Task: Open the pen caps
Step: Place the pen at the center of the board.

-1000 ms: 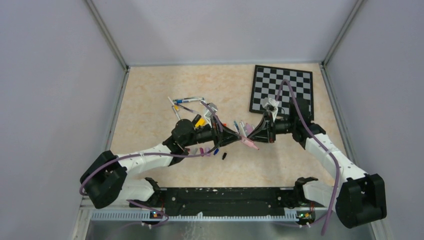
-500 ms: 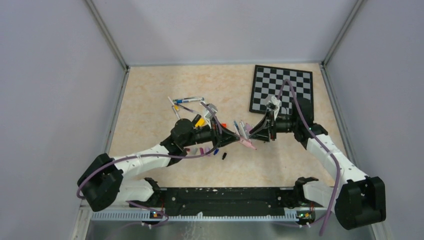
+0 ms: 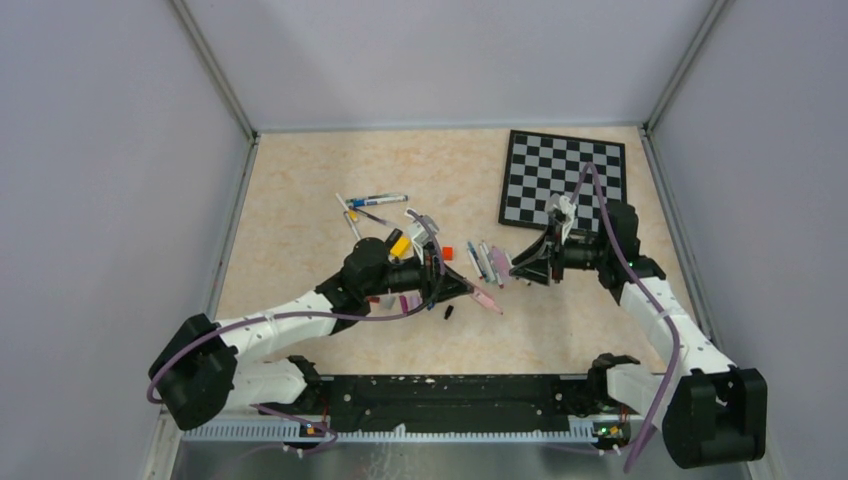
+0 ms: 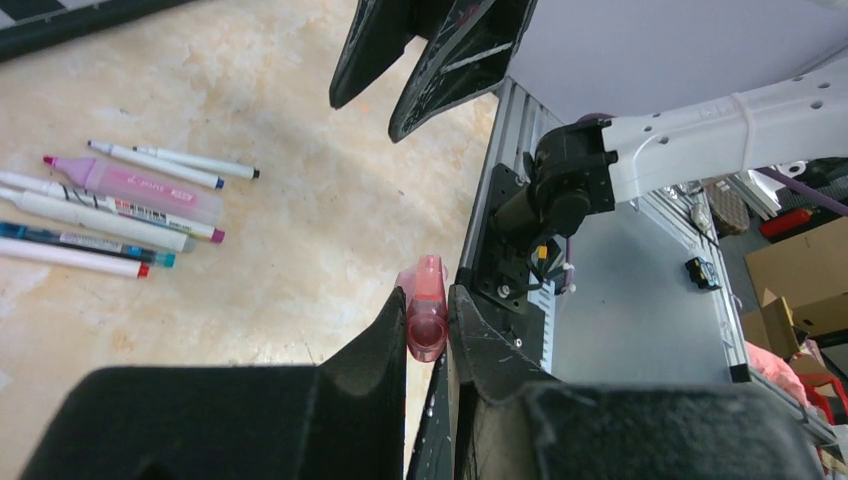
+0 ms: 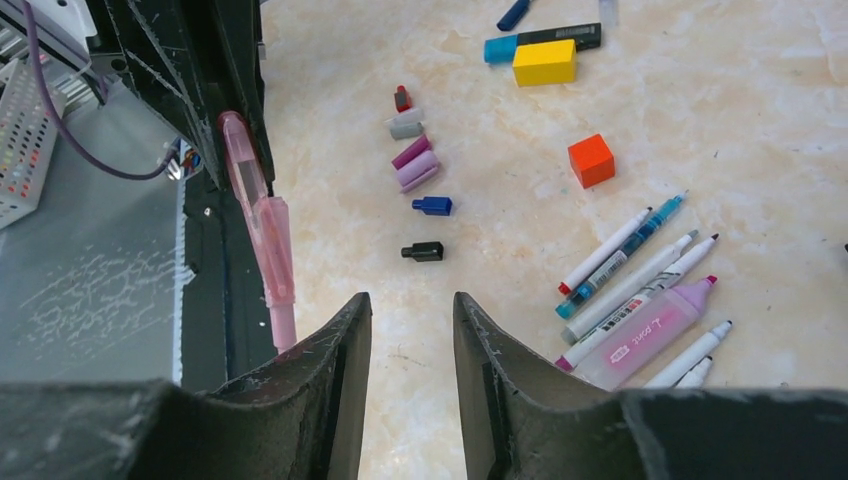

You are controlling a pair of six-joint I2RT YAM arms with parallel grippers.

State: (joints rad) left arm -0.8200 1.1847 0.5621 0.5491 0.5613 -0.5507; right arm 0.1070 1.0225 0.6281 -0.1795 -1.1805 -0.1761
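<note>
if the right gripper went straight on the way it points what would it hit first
Probably the pink pen in the left gripper, ahead of the right gripper; the black cap sits lower, on the table. Height is hard to judge.

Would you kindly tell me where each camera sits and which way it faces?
Top external: above and behind the bases, looking down on the table; both arms, left gripper and right gripper show.
Left wrist: looks along its own fingers, shut on a pink pen, toward the right gripper.
Right wrist: looks down past its own open fingers at loose caps.
Both wrist views share the row of pens.
</note>
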